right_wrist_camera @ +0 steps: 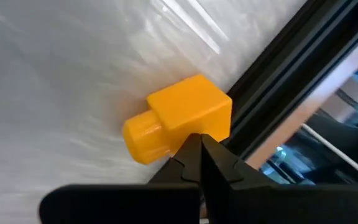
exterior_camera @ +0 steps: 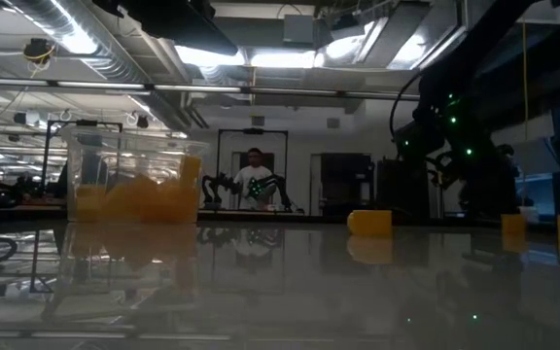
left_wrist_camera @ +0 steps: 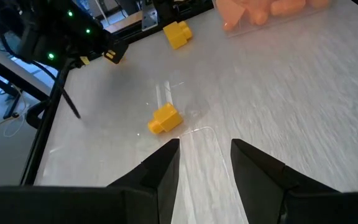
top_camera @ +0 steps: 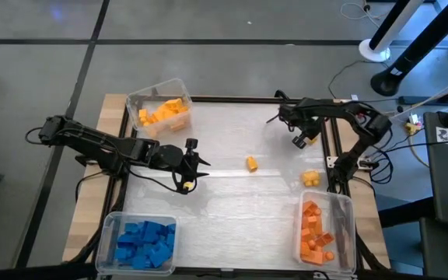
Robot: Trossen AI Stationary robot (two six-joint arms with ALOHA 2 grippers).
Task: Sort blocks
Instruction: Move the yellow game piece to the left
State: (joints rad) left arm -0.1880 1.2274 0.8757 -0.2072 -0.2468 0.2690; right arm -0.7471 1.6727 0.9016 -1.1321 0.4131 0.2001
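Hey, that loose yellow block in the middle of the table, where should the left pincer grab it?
Take the yellow block across its flat side walls, from above. Its round stud sticks out sideways, so it lies tipped over. The left pincer is part open, well away from it.

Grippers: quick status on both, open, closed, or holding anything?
Left gripper: part open, empty, pointed at a loose yellow block mid-table.
Right gripper: closed, empty, beside a yellow block by the table's right rail.
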